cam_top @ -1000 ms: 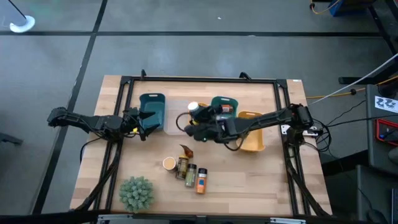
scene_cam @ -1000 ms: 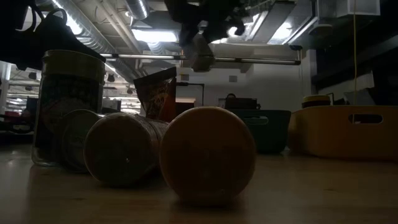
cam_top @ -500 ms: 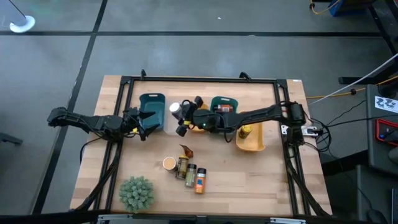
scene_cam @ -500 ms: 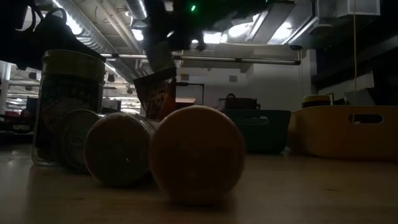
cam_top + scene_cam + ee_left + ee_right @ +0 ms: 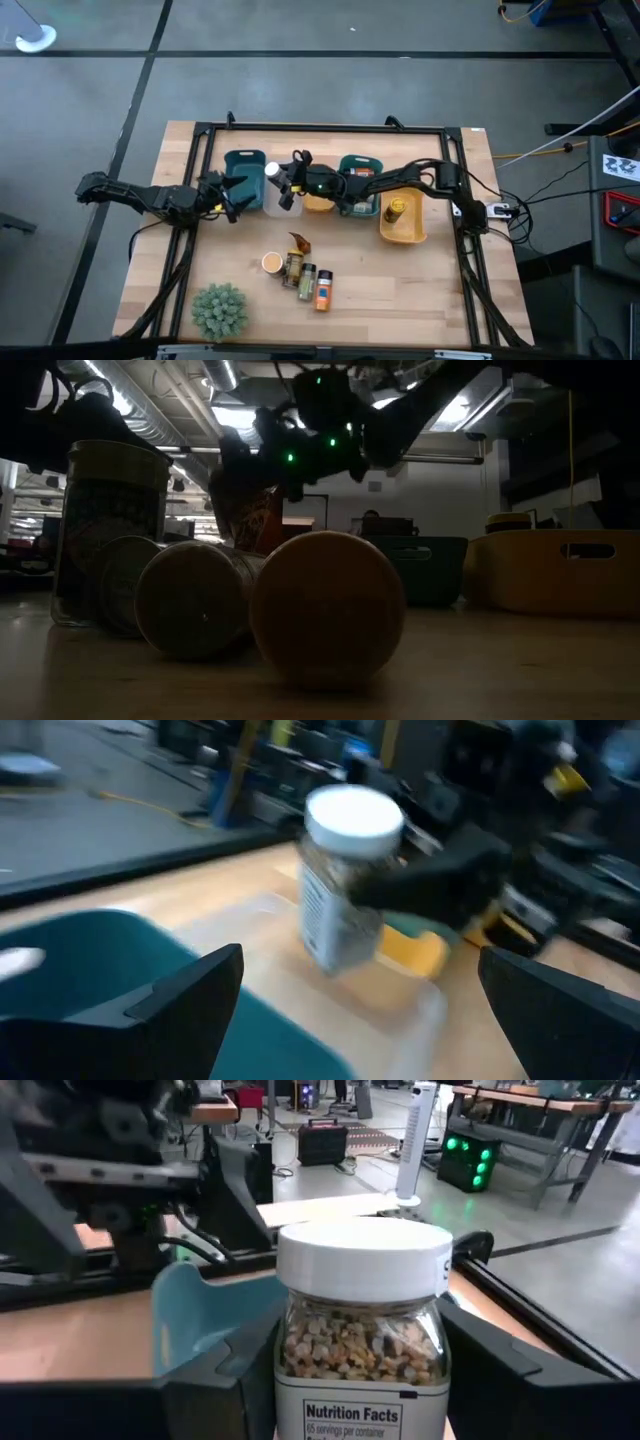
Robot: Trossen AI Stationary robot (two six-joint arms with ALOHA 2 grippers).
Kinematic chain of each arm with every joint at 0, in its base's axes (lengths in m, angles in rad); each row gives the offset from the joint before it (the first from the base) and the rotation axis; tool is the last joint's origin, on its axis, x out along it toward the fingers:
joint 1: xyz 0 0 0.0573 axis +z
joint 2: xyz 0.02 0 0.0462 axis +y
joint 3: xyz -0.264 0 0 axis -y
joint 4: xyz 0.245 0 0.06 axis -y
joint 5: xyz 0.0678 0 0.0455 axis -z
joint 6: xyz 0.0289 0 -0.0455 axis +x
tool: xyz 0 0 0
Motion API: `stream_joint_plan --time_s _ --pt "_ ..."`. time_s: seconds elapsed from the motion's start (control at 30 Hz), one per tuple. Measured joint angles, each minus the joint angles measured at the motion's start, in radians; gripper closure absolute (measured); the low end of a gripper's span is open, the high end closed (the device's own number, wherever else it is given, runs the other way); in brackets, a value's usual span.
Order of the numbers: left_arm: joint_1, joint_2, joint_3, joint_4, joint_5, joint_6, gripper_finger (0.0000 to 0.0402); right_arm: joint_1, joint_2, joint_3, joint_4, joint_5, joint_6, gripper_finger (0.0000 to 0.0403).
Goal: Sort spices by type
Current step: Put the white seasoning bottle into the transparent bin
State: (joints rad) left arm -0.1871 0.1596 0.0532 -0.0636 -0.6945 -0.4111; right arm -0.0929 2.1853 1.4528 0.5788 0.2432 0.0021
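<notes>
1. The right gripper [image 5: 282,184] was stretched way across to the left side of the table, hovering above the clear tray [image 5: 274,207] that sat between the left teal tray [image 5: 243,163] and the orange tray [image 5: 318,205].
2. It was clamped on a white-lidded jar [image 5: 362,1330], fingers on either side of the glass. The right wrist view showed seeds or nuts inside and a "Nutrition Facts" label. The left wrist view caught the same jar held up in the air, upright, above the clear tray.
3. The left gripper [image 5: 233,196] was parked over the left teal tray, fingers spread wide apart and holding nothing.
4. Another spice bottle with a yellow lid [image 5: 395,210] was standing in the yellow tray [image 5: 405,235] on the right.
5. The right teal tray [image 5: 357,165] had something orange in it, but the arm covered most of it, so couldn't tell what.
6. Near the front middle of the table, the rest of the spices were bunched together: a tan-lidded jar [image 5: 272,263], a brown-orange packet [image 5: 299,243], and three bottles [image 5: 308,279] lying side by side, touching.
7. The green bushy plant [image 5: 219,309] sat at the front left, well apart from everything.
</notes>
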Motion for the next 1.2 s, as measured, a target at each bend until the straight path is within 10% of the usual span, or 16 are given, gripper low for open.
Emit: stream_joint_plan --time_s 0.3,1.2 --pt "0.025 0.000 -0.001 -0.001 -0.303 -0.017 0.0012 -0.007 0.018 0.000 0.000 -0.094 -0.010 0.0197" --pt "0.097 0.568 0.017 0.451 -0.159 -0.147 0.0038 -0.006 0.018 0.001 -0.016 -0.183 -0.041 0.0196"
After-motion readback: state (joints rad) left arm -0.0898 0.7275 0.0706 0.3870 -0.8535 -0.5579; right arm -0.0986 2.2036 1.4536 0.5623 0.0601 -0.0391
